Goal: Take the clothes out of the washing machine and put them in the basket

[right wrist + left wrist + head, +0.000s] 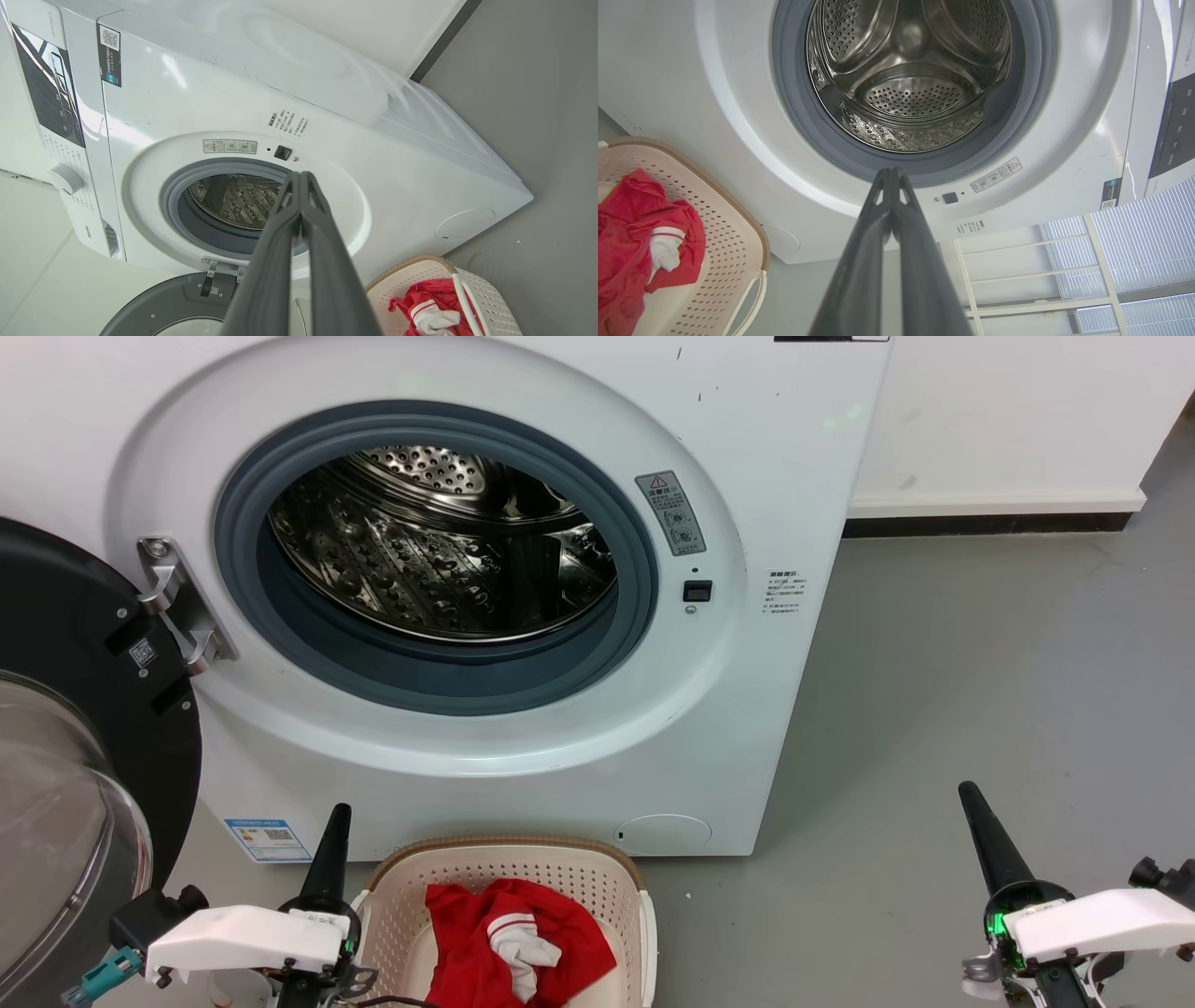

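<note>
The white washing machine (766, 457) stands open, its steel drum (439, 541) holding nothing that I can see. Its dark-framed glass door (65, 775) hangs open at the left. The red clothes (513, 943), with a white part and a striped band, lie in the cream basket (523, 868) on the floor below the porthole. My left gripper (338, 812) is shut and holds nothing, just left of the basket. My right gripper (966, 793) is shut too, over bare floor at the lower right. The clothes (635, 242) and basket (733, 233) also appear in the left wrist view, and both (430, 303) (490, 298) in the right wrist view.
Grey floor (980, 663) stretches to the right of the machine up to a white wall with a dark skirting strip (990, 523). The open door takes up the space at the left. A white frame and window blinds (1111, 261) show in the left wrist view.
</note>
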